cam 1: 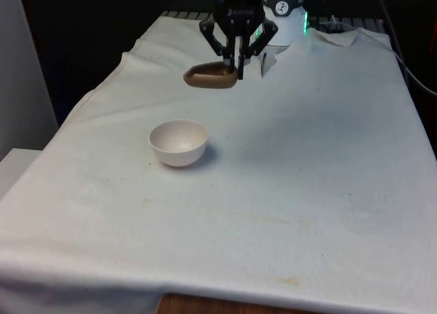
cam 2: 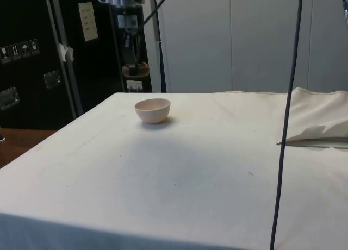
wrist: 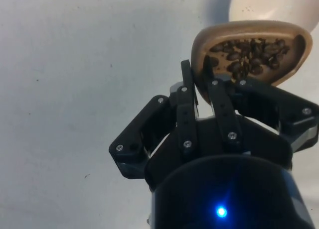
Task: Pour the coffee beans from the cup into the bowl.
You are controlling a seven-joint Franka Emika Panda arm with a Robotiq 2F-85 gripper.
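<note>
Although nothing on the cup (cam 1: 212,76) or bowl (cam 1: 178,142) carries readable writing, the front view gives the pose plainly: the gripper (cam 1: 239,63) hangs straight down above the middle of the table (cam 1: 321,191), its fingers clamped on the brown cup's rim. That cup sits in the air above the cloth, stretching toward the front view's left. To one side, a white bowl rests on the cloth, well apart from the cup and below it.

From the side, the gripper (cam 2: 130,54) comes down vertically and holds the cup (cam 2: 135,69) level, clear of the table (cam 2: 190,168), on the near side of the bowl (cam 2: 153,110). Behind it, a pale label (cam 2: 87,21) and small symbol stickers (cam 2: 19,50) mark the dark cabinets; their text is too small to read.

At the wrist, the fingers (wrist: 218,102) pinch one edge of the cup (wrist: 249,52), which holds dark beans (wrist: 246,57). Part of the bowl (wrist: 259,7) shows just past it.
</note>
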